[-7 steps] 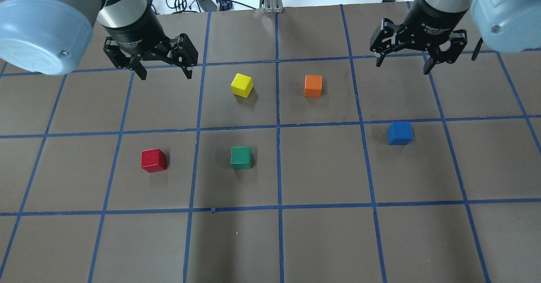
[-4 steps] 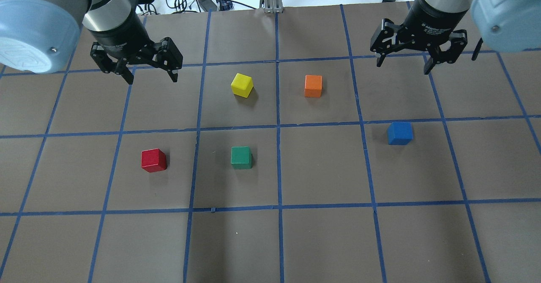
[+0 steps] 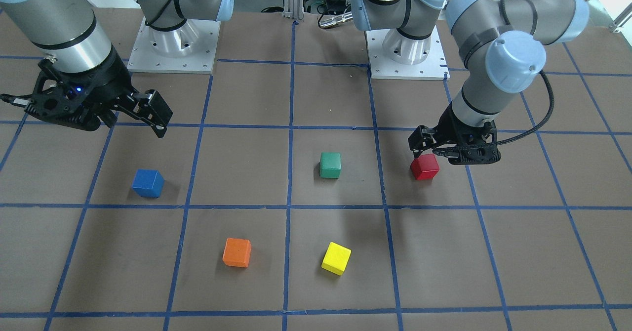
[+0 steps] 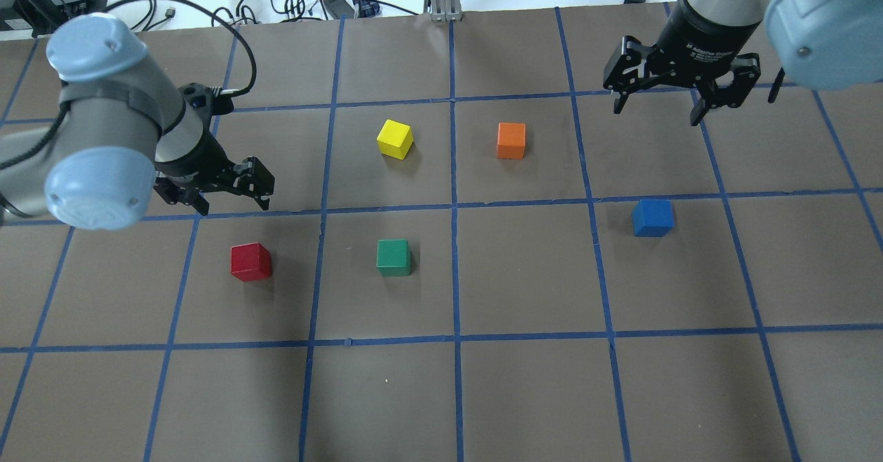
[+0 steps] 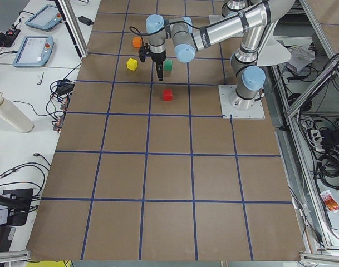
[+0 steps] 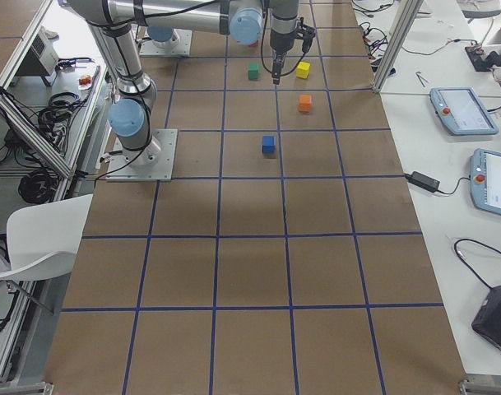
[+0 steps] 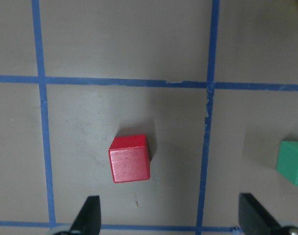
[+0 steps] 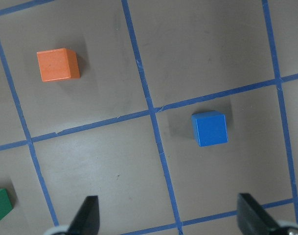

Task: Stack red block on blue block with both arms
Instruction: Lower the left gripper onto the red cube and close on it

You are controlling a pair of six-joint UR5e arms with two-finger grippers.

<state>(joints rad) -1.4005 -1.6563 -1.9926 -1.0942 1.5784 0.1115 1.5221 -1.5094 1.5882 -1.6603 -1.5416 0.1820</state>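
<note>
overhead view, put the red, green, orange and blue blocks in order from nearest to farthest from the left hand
1. red block: close beside the left hand, on the table's left side.
2. green block: one square over, toward the middle.
3. orange block: just right of centre, in the farther row.
4. blue block: well over on the right side.

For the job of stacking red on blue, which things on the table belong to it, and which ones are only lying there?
Belong to the job:
red block
blue block
left tool, open
right tool, open

Only lying there:
green block
yellow block
orange block
</note>
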